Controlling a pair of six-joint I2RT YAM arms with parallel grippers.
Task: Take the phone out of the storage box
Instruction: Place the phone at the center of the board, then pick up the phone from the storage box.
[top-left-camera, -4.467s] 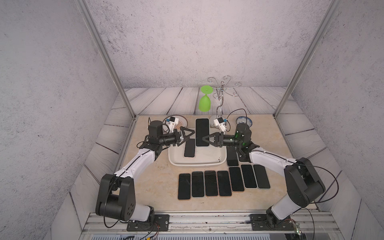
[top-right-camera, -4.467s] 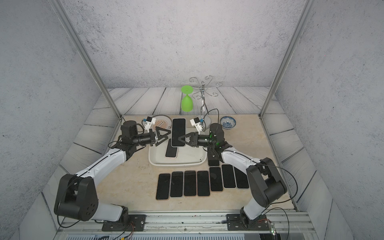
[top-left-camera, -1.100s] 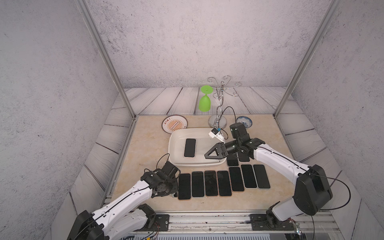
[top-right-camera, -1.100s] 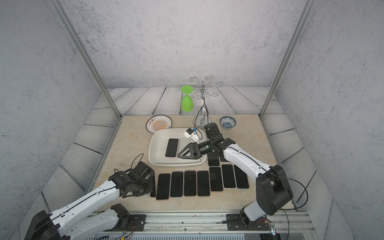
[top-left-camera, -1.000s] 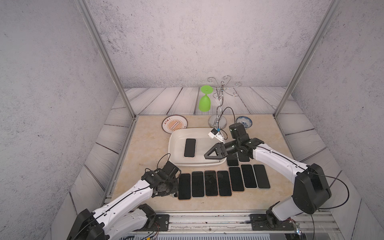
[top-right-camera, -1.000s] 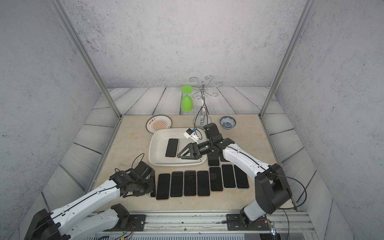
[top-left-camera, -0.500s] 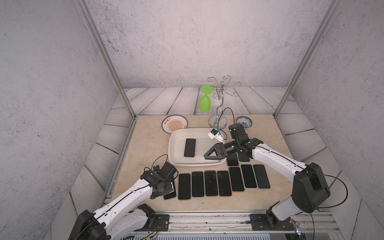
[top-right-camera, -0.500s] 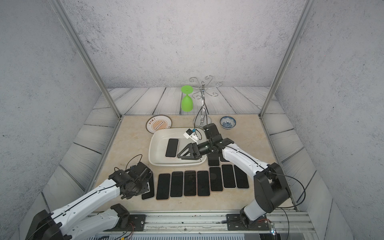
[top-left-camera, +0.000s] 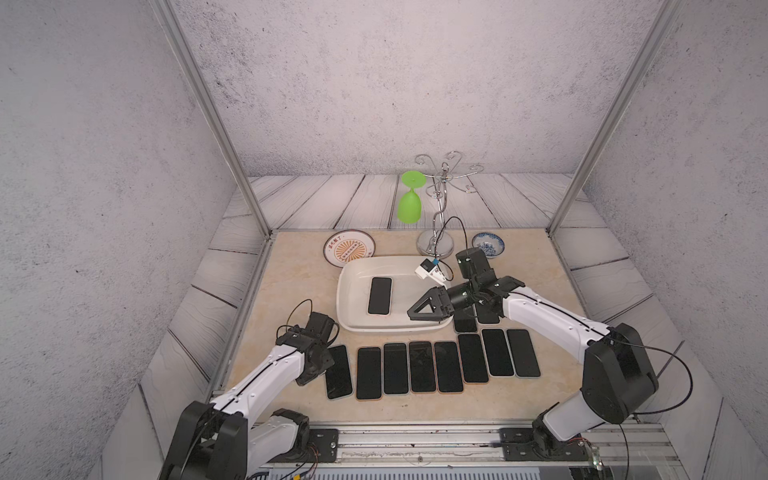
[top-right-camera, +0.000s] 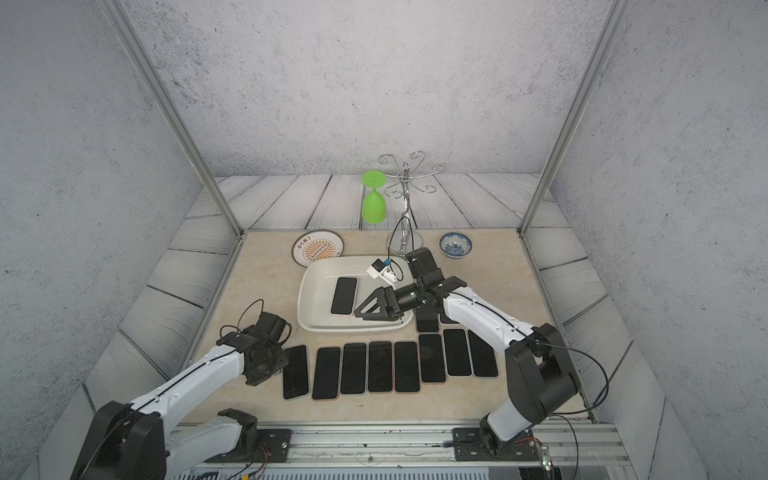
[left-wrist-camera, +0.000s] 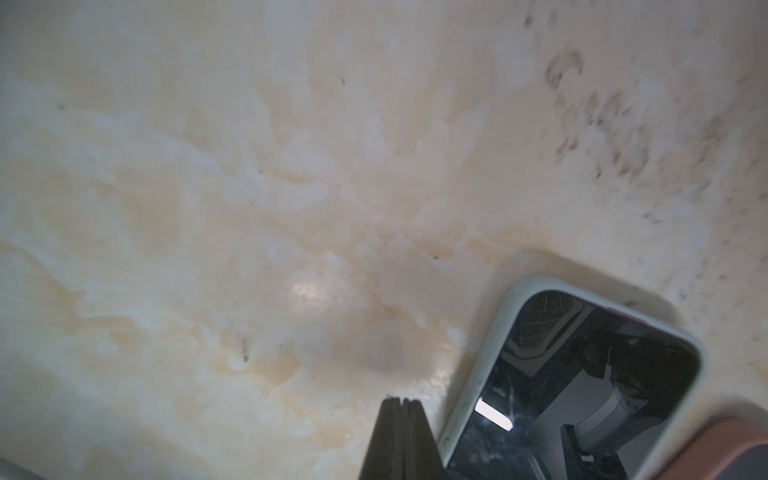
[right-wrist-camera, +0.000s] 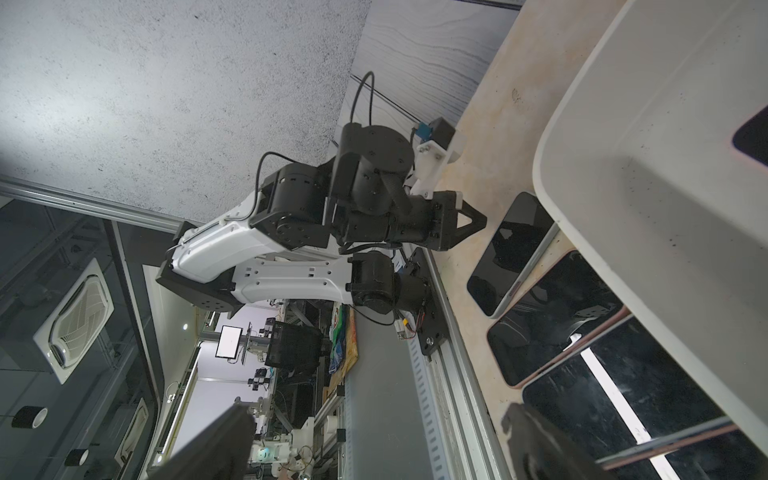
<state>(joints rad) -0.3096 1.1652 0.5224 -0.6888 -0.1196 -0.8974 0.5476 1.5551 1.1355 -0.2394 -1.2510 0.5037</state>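
The beige tabletop (top-left-camera: 291, 299) carries everything. The white box (top-left-camera: 345, 308) sits mid-tabletop, and one black phone (top-left-camera: 380, 295) lies flat, screen up, in its left half, clear of the walls; both top views show it there (top-right-camera: 344, 295).

In front of the box, a row of phones (top-left-camera: 422, 366) lies screen up, side by side, and two more sit behind its right end, partly under the right arm. The end phone (top-left-camera: 338, 371) on the left has a pale case and lies slightly askew to the rest.

The right tool (top-left-camera: 419, 309) hangs over the box's near right part, turned on its side and pointing toward the phone but apart from it. Its jaws stand wide apart with nothing between them; the right wrist view shows the two fingers (right-wrist-camera: 224, 440) far from each other.

The left tool (left-wrist-camera: 401, 401) is closed, its jaws pressed together on nothing. It points down at bare tabletop just beside the end phone's corner, not touching the phone; whether its tip meets the tabletop I cannot tell. From the right wrist it shows as a shut black wedge (right-wrist-camera: 478, 219).

Behind the box stand a wire rack (top-left-camera: 434, 247) with a green glass (top-left-camera: 410, 203) hung upside down from it, an orange-patterned plate (top-left-camera: 348, 248) and a small blue bowl (top-left-camera: 488, 244).
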